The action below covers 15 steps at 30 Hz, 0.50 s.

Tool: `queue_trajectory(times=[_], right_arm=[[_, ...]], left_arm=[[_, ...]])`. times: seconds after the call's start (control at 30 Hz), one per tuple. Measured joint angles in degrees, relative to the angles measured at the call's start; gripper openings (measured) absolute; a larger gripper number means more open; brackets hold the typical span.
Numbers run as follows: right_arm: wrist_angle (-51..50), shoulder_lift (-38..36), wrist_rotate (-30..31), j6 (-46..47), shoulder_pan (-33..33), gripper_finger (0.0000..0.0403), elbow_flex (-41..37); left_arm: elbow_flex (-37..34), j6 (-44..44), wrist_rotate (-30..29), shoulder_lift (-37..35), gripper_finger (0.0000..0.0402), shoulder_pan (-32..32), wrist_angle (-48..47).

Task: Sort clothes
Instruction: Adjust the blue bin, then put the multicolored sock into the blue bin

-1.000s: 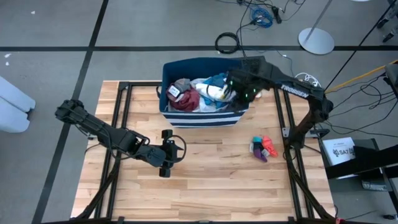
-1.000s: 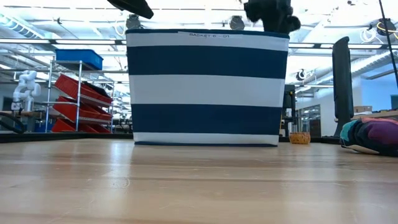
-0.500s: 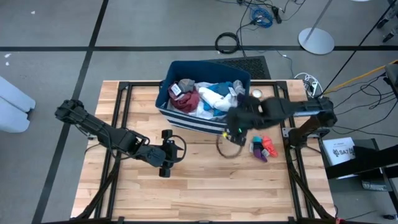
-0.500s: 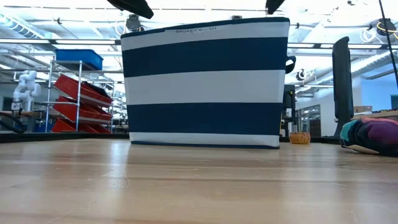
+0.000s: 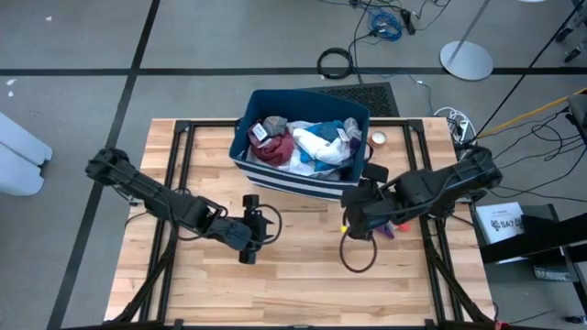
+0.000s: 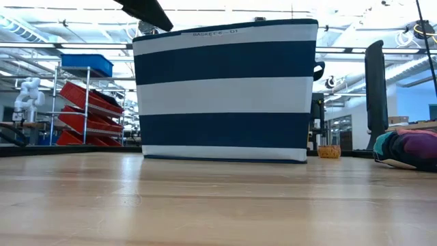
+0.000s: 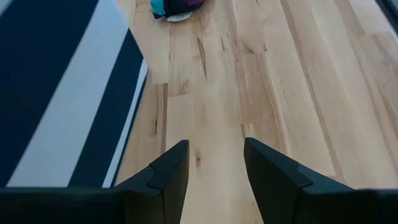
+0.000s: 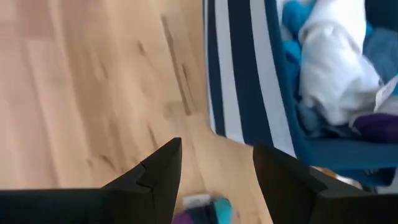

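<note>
While my right gripper (image 5: pixel 353 223) hangs unclenched and empty, striped bin (image 5: pixel 303 179) just behind, small clothes pile (image 5: pixel 390 220) beside, left gripper (image 5: pixel 261 229) spread, idle.

In the high view, the clothes (image 5: pixel 298 147) are lying heaped in the bin (image 5: pixel 292 180), so the lower pieces are staying hidden. The small pile (image 5: pixel 393 225) at right centre is mostly sitting under the right arm. In the low view, that pile (image 6: pixel 407 149) is running off the right edge, and the bin wall (image 6: pixel 225 96) is blocking its contents.
</note>
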Motion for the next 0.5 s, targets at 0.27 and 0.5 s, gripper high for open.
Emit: queue_trajectory(times=[0.27, 0.5], right_arm=[[1.3, 0.0, 4.1, -3.8, -8.3, 0.0185, -10.7], [4.3, 0.0, 11.0, -4.5, -18.2, 0.0185, -15.4]], left_arm=[[0.0, 2.0, 0.0, 1.5, 0.0164, 0.1, 0.0], [0.0, 1.7, 0.0, 1.5, 0.0164, 0.7, 0.0]])
